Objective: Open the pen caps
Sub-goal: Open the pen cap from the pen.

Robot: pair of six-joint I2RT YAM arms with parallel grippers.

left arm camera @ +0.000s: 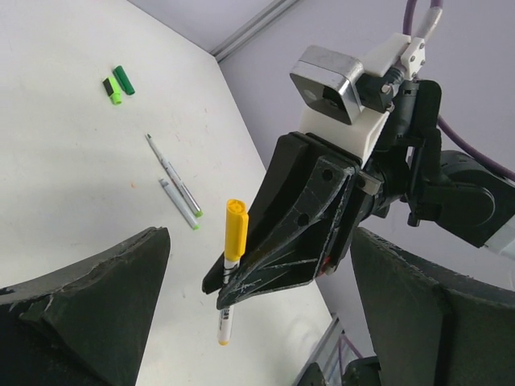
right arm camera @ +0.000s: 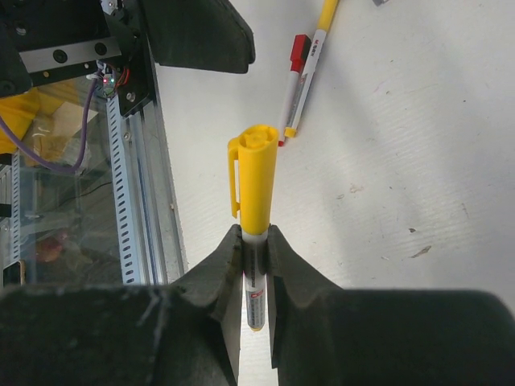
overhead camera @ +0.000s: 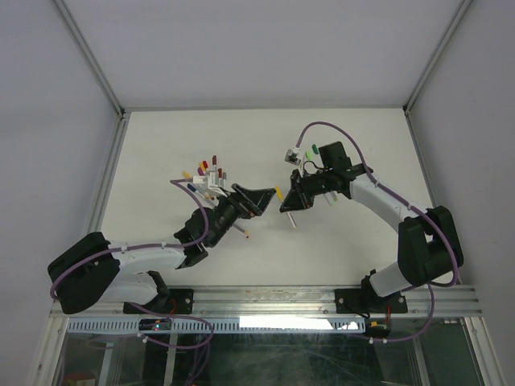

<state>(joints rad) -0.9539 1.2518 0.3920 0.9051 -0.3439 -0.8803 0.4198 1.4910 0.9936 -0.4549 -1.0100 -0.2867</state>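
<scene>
Right gripper [right arm camera: 255, 245] clamped on pen barrel [right arm camera: 254, 281] | yellow cap [right arm camera: 259, 177] on | left gripper [overhead camera: 259, 203] spread, empty

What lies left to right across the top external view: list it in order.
Left arm's black joint housing → cluster of white pens with red, yellow and blue caps → left gripper, open → right gripper, shut on the yellow-capped pen → right arm's black joint housing.

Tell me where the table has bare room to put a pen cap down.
The far strip of table behind the pen pile and green caps is bare, as is the near middle between the arm bases. Crowded: the pile, and the centre, where the left pincer and right pincer meet at the yellow pen.
</scene>
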